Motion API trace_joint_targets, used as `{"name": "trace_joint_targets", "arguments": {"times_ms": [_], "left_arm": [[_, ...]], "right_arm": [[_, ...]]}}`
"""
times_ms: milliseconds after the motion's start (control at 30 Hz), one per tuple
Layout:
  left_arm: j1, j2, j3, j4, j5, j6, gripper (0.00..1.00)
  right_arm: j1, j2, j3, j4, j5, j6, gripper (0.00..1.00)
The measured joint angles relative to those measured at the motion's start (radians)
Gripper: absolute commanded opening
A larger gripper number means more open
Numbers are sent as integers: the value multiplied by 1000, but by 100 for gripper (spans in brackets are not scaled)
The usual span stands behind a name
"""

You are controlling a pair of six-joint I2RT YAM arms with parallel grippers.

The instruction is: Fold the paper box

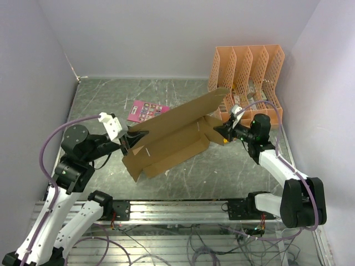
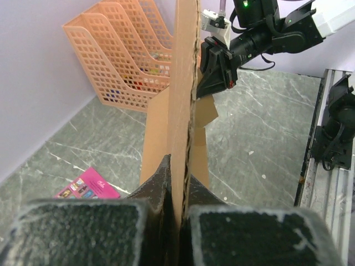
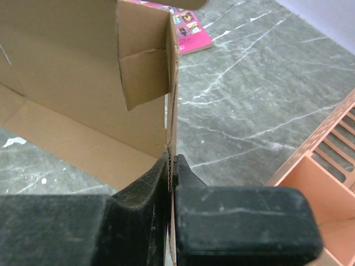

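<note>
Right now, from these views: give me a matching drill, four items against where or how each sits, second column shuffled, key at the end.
Items
1. paper box
2. orange file organizer
3. pink printed card
4. right gripper

Place or state
A. lying flat on the table, beyond the cardboard
B. shut on the box's right end
C. brown, partly folded, mid-table
D. standing at the far right, by the wall

Pairs: 1-C, 2-D, 3-A, 4-B
</note>
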Motion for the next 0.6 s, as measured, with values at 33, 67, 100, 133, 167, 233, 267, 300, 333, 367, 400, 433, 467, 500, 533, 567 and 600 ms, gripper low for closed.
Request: {"name": "trace_joint_targets", "arguments": {"times_ms": [33,67,100,133,167,233,267,300,333,367,400,433,467,500,533,567,600], "left_arm": [[0,4,-3,-2,2,-5,7],[0,9,-7,-3,5,-11,7],[0,13,-10,-6,6,-16,7],[0,18,-13,-11,7,-21,7],[0,24,-13,-16,9,-27,7],[0,31,-13,-25,9,-33,7],[0,32,-13,-30,9,-34,7],[0,32,-13,-34,9,-36,7],[0,31,-13,-37,9,-38,7],[0,31,-13,-40,9,-40,7],[0,31,-13,-43,8,-42,7],[0,31,-13,-45,8,-43,7],[0,31,-13,-48,7,-44,7],[0,31,-13,-52,6,-44,7],[0,31,-13,-56,5,-44,7],[0,31,-13,-59,4,-44,7],[0,31,-13,-63,2,-44,7]], "right_arm": [[0,-5,-5,-9,-6,-6,9],[0,-9,-8,-25,-12,-19,12],[0,-12,-10,-45,-17,-35,15],[0,-15,-11,-67,-22,-54,18],[0,-19,-11,-91,-27,-74,19],[1,-32,-12,-140,-35,-113,23],[1,-40,-12,-163,-39,-130,25],[1,-47,-13,-180,-41,-142,26],[2,-55,-13,-199,-43,-158,28],[2,-61,-13,-213,-43,-166,29],[2,-68,-12,-229,-43,-176,29],[2,-75,-11,-248,-42,-186,30],[2,-80,-11,-266,-42,-195,31],[2,-88,-9,-291,-39,-206,31],[2,-95,-6,-315,-37,-214,31],[2,-103,-3,-338,-34,-224,31],[2,-113,0,-360,-31,-233,31]]}}
